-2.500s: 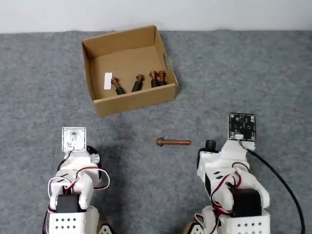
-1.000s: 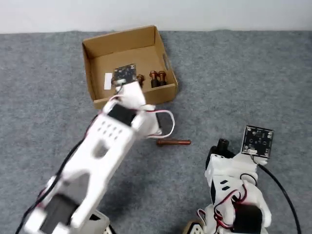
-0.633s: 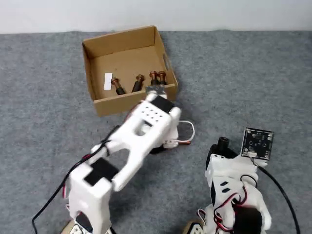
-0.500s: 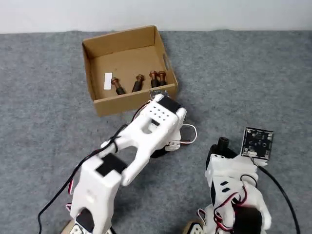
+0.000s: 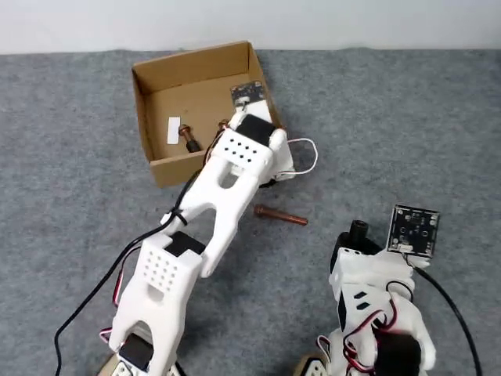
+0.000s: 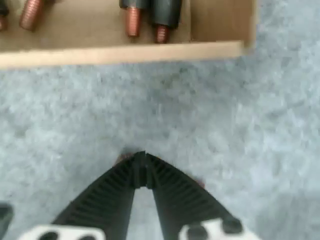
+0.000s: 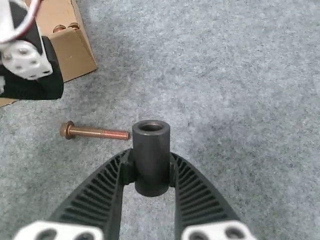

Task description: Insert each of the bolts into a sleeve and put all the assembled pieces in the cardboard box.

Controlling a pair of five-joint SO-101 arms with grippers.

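Observation:
A copper bolt (image 5: 279, 215) lies on the grey carpet in front of the cardboard box (image 5: 156, 72), slightly tilted. My left arm stretches out to the box's near right corner. Its gripper (image 6: 141, 169) is shut, with its tips over the bolt; small copper bits (image 6: 121, 159) show past the fingers. Nothing sits between them. My right gripper (image 7: 151, 165) is shut on an upright black sleeve (image 7: 151, 150), low at the near right (image 5: 358, 229). The bolt (image 7: 95, 132) lies to the left of the sleeve. Several sleeved bolts (image 6: 132, 17) lie inside the box.
The box's front wall (image 6: 125, 54) stands close ahead of the left gripper. The left arm's wrist (image 7: 25, 60) sits beside the box corner (image 7: 65, 45), near the bolt's head. Open carpet (image 5: 407, 125) spreads to the right of the box.
My left arm swung out from its rest at the near left to the box, then over the bolt. The bolt shifted slightly toward the box and tilted. The right arm barely moved.

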